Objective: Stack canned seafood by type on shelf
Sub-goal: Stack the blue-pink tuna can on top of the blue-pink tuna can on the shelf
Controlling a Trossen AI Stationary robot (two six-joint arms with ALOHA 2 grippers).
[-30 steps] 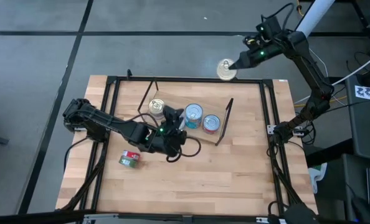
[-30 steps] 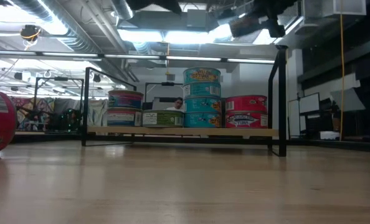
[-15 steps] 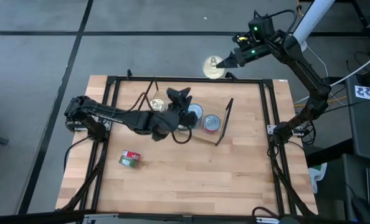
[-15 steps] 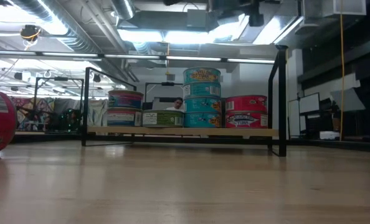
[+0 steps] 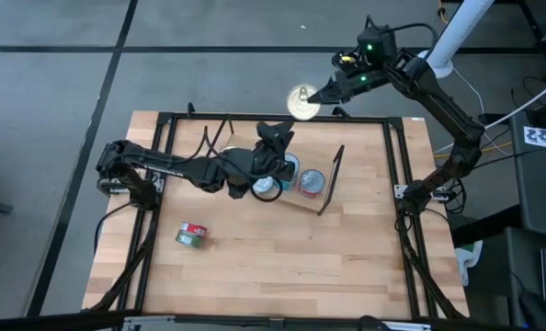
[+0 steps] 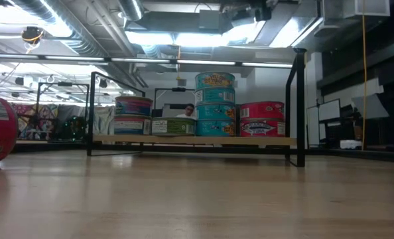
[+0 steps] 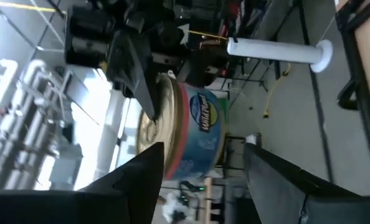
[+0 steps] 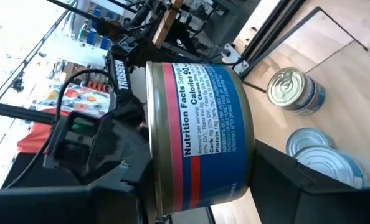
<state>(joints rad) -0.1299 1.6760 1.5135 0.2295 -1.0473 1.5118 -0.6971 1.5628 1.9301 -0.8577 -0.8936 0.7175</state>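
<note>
Right gripper (image 5: 317, 96): clamped across the lid and base of a blue-labelled tin (image 5: 301, 103), held in the air just past the far edge of the tabletop (image 5: 255, 276). Left gripper (image 5: 275, 136): raised over the shelf (image 6: 190, 140), jaws wide, empty, aimed at that same tin.

Likely step: bring the tin in to the shelf, or pass it across.
- Match by label: set on the blue red-banded stack (image 6: 215, 105), not the red pair (image 6: 261, 119).
- Keep lid-up while lowering; now carried upright.
- Come in above the black wire end frames, then straight down; centre rim on rim.
- Release only once seated; stack already two high, easy to topple.
- If handing over, close the left jaws fully before opening the right.

Materials:
- Tin: short round cylinder, smooth glossy printed wrap, red band, gold ridged lid. Slippery, rigid.
- Shelf: flat pale wood board, thin black wire legs.
- One red-green tin (image 5: 191, 236) lying loose on the tabletop, well apart from the shelf.
</note>
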